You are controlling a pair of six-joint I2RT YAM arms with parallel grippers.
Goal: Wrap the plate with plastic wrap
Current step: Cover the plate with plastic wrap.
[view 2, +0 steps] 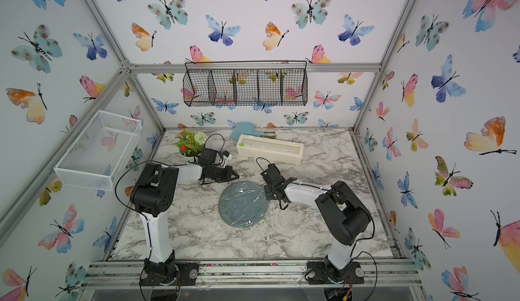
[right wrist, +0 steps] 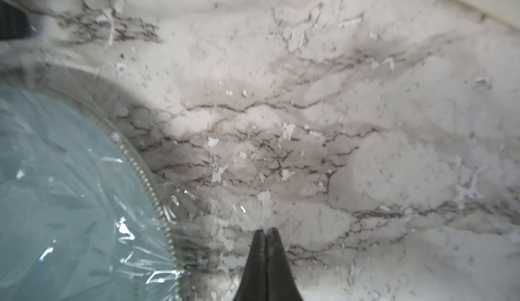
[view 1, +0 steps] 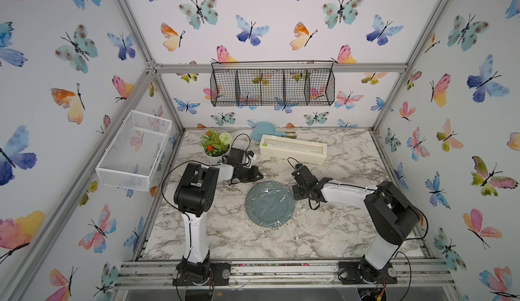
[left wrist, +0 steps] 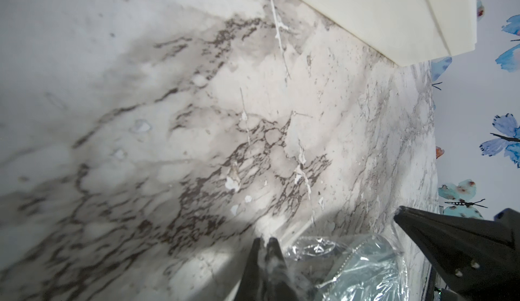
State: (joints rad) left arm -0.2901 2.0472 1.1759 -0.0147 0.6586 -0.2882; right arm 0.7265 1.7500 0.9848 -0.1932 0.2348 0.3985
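Observation:
The grey-blue plate [view 1: 269, 204] [view 2: 243, 203] lies flat mid-table with wrinkled plastic wrap [view 1: 270, 198] [right wrist: 84, 201] over it. My left gripper [view 1: 261, 176] [left wrist: 264, 240] lies on its side just beyond the plate's far-left rim. It is shut, with hazy film between its tips. My right gripper [view 1: 295, 197] [right wrist: 266, 230] points down beside the plate's right rim and is shut on a stretched edge of the wrap [right wrist: 197, 201]. The left wrist view shows its finger [left wrist: 450, 243] beside the plate [left wrist: 363, 274]. The cream wrap box [view 1: 292, 150] [view 2: 270, 149] stands behind.
A potted plant [view 1: 215, 145] and a light-blue paddle dish [view 1: 263, 130] sit at the back of the marble table [view 1: 239, 237]. A white mesh basket [view 1: 132, 150] hangs on the left wall. A black wire basket [view 1: 273, 86] hangs on the back wall.

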